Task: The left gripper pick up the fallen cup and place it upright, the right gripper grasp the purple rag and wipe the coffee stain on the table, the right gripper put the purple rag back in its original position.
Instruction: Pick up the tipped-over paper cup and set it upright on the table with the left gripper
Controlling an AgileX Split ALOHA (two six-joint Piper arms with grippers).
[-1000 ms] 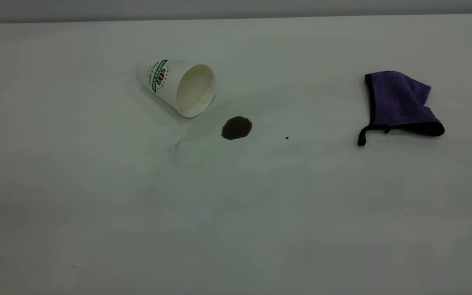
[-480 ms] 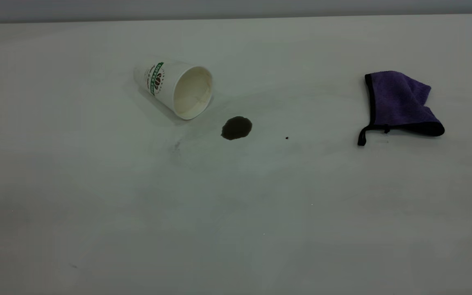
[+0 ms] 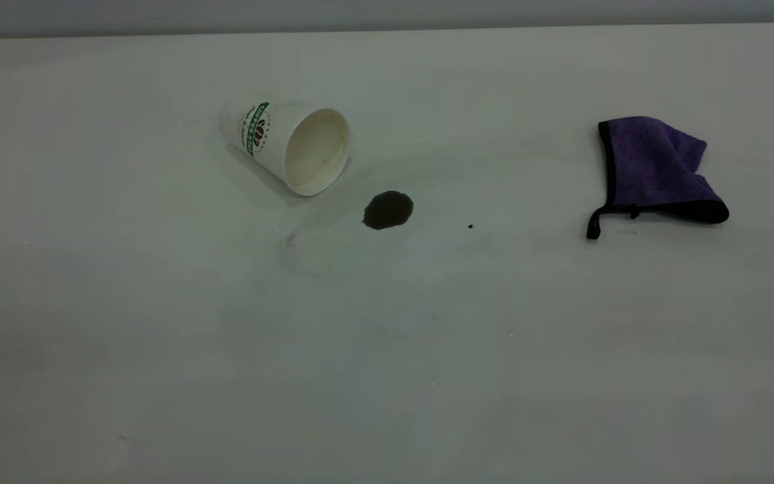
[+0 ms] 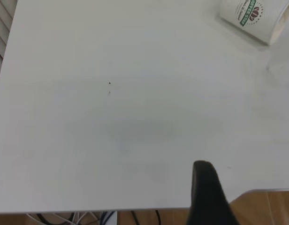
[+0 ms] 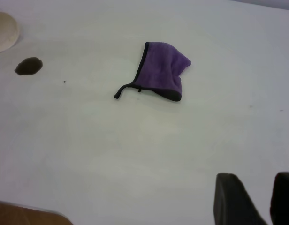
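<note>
White and smooth, the large plain tabletop [image 3: 387,349] carried everything you were working with. Your white paper coffee cup with the green band and coffee-bean logo [image 3: 286,144] lay on its side toward the far left of the table in the exterior view, its cream-lined mouth turned toward the camera and slightly to the right. Just beside that mouth, on the near right and not touching it, sat the small round dark brown coffee stain [image 3: 388,210]. A tiny black speck [image 3: 470,226] lay a little further right of the stain. Well apart on the right side, your small purple terry rag with black edging [image 3: 656,171] lay crumpled flat on the table, its short black loop [image 3: 594,227] trailing off the near left corner.

Neither arm appeared in the exterior view. Your left wrist camera showed only one short dark finger [image 4: 208,194] of the left gripper near the table's edge, well away from the cup [image 4: 257,18], so you could not tell how far that gripper was spread; nothing was seen in it. Your right wrist camera showed the right gripper [image 5: 264,201] with two dark fingers [image 5: 231,199] standing apart with a gap between them, holding nothing, well short of the rag [image 5: 161,70] and the stain [image 5: 28,66].
</note>
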